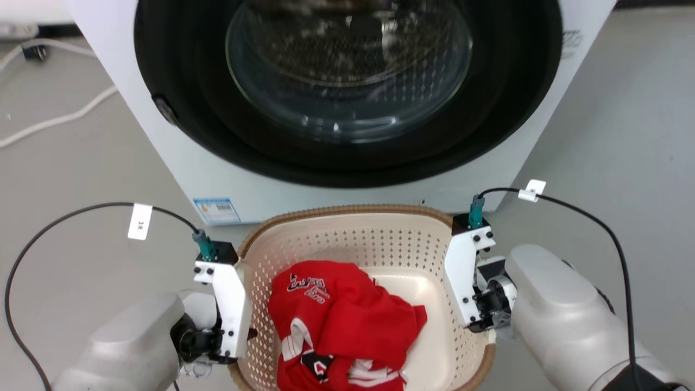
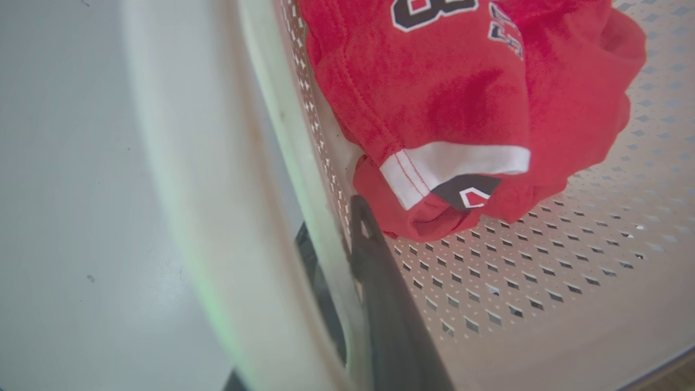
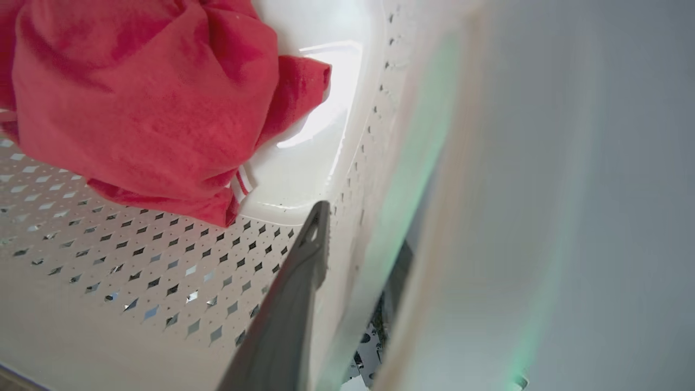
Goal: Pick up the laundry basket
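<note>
Between left claw (image 2: 332, 228), right claw (image 3: 361, 233), laundry basket (image 1: 347, 209)

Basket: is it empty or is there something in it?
Not empty. A crumpled red shirt lies inside the basket.

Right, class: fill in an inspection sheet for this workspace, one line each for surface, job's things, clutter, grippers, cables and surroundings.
Surface: pale grey floor.
Job's things: laundry basket in front of the washing machine, red jersey inside.
Clutter: nothing seen.
Grippers: left gripper clamped on the basket's left wall, right gripper on its right wall, one finger inside each.
Cables: left wrist cable and right wrist cable, black, tagged; white cables on the floor.
Surroundings: white front-loading machine, blue label.
</note>
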